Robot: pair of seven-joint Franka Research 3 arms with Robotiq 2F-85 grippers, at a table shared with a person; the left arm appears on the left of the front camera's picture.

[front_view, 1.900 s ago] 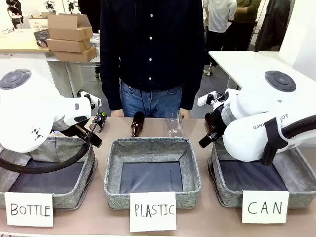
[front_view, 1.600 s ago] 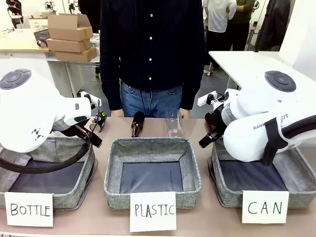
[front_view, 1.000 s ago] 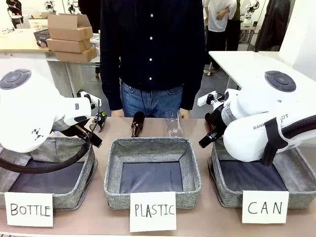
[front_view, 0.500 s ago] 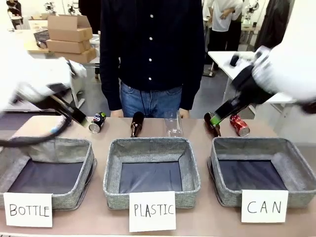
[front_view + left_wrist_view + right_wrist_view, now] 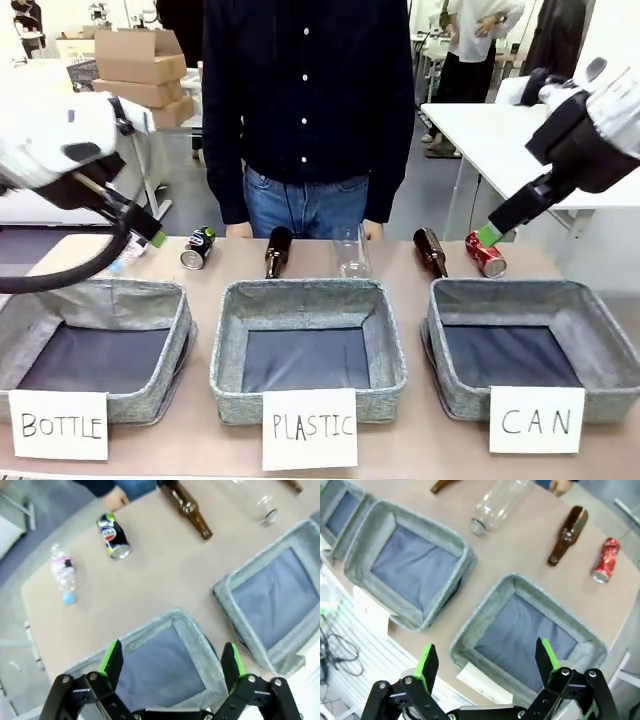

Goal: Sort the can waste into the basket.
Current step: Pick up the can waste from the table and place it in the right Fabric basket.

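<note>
Left pincer [image 5: 172, 656] and right pincer [image 5: 485, 656] hang spread, empty, high, probably to survey; red can [image 5: 487, 254] lies just behind basket [image 5: 455, 395], dark can [image 5: 197, 247] well apart.

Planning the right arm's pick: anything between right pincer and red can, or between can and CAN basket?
Nothing visible. The open right pincer hangs in free air; the red can lies just behind the CAN basket, at its far rim. The brown bottle lies beside it, apart.

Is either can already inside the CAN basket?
No, the red can and the dark can both lie on the table, outside the CAN basket.
</note>
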